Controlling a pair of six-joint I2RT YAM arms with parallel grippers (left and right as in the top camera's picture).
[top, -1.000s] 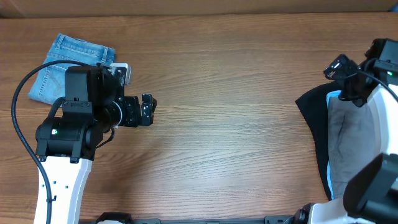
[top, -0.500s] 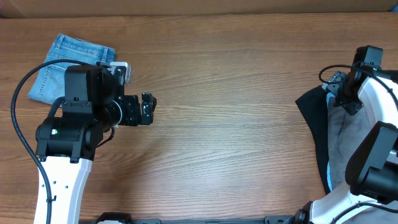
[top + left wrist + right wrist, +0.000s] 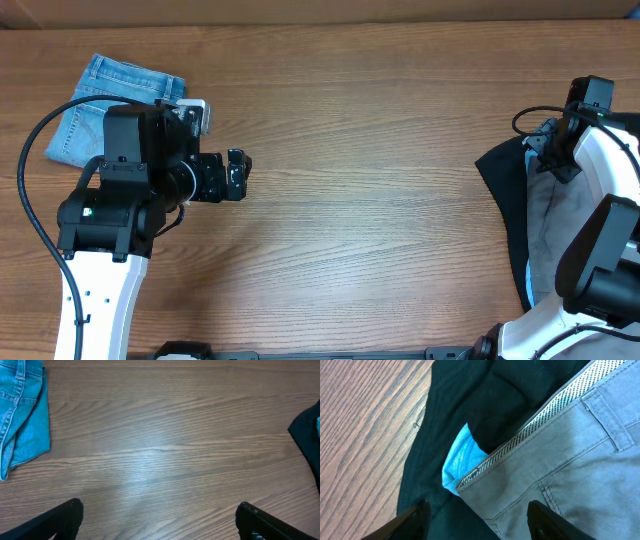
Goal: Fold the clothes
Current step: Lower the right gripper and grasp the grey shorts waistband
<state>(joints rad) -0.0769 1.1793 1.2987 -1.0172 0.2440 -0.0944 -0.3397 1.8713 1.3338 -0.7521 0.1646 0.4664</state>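
The clothes lie in two places. Light-blue denim shorts [image 3: 105,100] [image 3: 22,410] rest folded at the far left. At the right edge, grey shorts [image 3: 555,225] [image 3: 570,460] lie on a black garment [image 3: 503,185] [image 3: 470,405], with a light-blue scrap [image 3: 462,460] showing at the waistband corner. My right gripper [image 3: 547,150] [image 3: 477,512] is down at that far corner of the pile. Its jaws are apart, one finger over black cloth and one over grey. My left gripper [image 3: 238,175] [image 3: 159,506] hovers wide open over bare wood, right of the denim.
The wooden table [image 3: 380,200] stretches between the two arms. The left arm's black cable [image 3: 28,170] loops beside the denim shorts. The right arm's white body [image 3: 610,200] covers part of the pile at the right edge.
The right arm swung in and dropped its gripper onto the far corner of the pile, its jaws narrowing somewhat. The left arm and the denim shorts stayed still.
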